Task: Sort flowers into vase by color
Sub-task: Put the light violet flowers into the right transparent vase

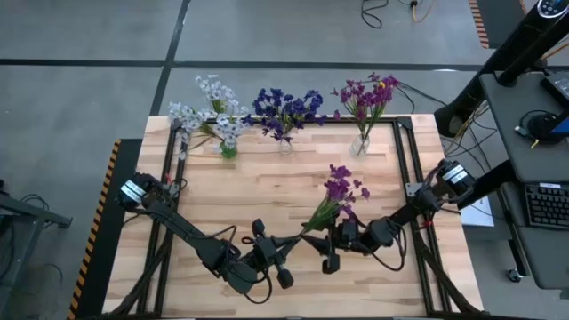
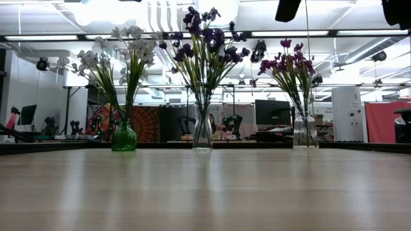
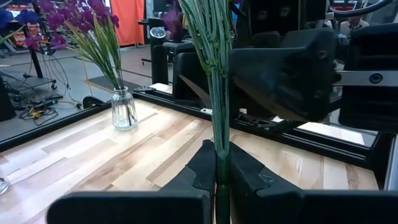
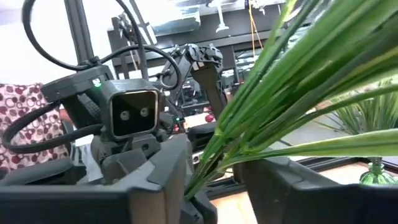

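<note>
The pale slatted wooden counter (image 1: 267, 200) carries three vases along its far edge, and the magenta one serves as the landmark here: a clear glass vase (image 1: 359, 145) already holding magenta-purple sprigs. To that vase's left, in the high view, stands a second clear glass vase (image 1: 284, 144) with dark blue-violet sprigs, and farther left again a small green glass vase (image 1: 228, 150) with whitish pale-blue sprigs.

Well in front of the magenta vase, toward the counter's near edge, the two dark arms meet over one loose bunch of magenta-purple flowers on long green stems (image 1: 333, 197). The left gripper (image 3: 222, 177) is clamped tight on the lower end of the stems, holding them upright in its own wrist view. The right gripper (image 4: 214, 171) has its fingers around the same stems higher up, with leaves spilling between them; whether it has fully taken hold cannot be told from these views.

The step in hand looks like a handover of the magenta bunch from left arm to right, since the right arm sits on the side nearer the matching vase. Next, the right gripper would need a firm grip before the left lets go, then a carry back to the magenta vase, and a stem-first lowering into its narrow mouth without knocking the sprigs already standing there.
</note>
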Motion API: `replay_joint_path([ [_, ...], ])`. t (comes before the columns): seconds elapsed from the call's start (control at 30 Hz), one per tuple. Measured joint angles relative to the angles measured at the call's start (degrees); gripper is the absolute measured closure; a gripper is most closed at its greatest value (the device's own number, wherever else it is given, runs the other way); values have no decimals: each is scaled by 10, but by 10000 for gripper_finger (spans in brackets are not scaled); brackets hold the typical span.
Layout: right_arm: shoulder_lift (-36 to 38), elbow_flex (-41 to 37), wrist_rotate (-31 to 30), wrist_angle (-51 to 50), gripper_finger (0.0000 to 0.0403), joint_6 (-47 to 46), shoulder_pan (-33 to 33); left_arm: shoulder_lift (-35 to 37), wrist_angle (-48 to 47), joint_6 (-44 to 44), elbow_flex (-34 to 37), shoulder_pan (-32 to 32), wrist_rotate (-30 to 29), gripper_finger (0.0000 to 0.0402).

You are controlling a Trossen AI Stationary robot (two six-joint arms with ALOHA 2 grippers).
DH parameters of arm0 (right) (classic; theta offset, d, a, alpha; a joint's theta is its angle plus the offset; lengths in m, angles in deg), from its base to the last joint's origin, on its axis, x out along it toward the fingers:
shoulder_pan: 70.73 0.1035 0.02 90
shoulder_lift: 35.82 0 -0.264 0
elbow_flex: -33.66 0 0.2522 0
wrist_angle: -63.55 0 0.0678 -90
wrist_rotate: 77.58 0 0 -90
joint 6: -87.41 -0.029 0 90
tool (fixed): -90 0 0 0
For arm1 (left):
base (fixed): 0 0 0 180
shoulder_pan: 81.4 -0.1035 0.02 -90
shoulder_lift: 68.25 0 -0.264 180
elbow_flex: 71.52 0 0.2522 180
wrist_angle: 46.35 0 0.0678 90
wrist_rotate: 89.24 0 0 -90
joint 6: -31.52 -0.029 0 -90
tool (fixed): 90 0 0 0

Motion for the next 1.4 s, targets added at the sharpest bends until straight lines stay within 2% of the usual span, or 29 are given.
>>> replay_joint_path([
  [0.37, 0, 0, 3, 0, 380, 4, -2, 0, 0, 0, 0, 0, -1, 399],
  [0.6, 0, 0, 3, -3, 384, 9, -2, 0, 0, 1, 0, 0, -16, 370],
  [0.8, 10, 0, 1, -28, 384, 15, -2, 0, 1, 1, 0, 0, -16, 302],
  [0.97, 49, -1, -32, -136, 385, 13, -2, 4, -11, -4, 0, 8, -16, 234],
  [1.1, 107, -1, -66, -274, 385, -6, -3, 20, -54, -9, 0, 19, -16, 198],
  [1.4, 276, -1, -69, -619, 385, -130, -19, 52, -132, -7, 0, 36, -15, 182],
])
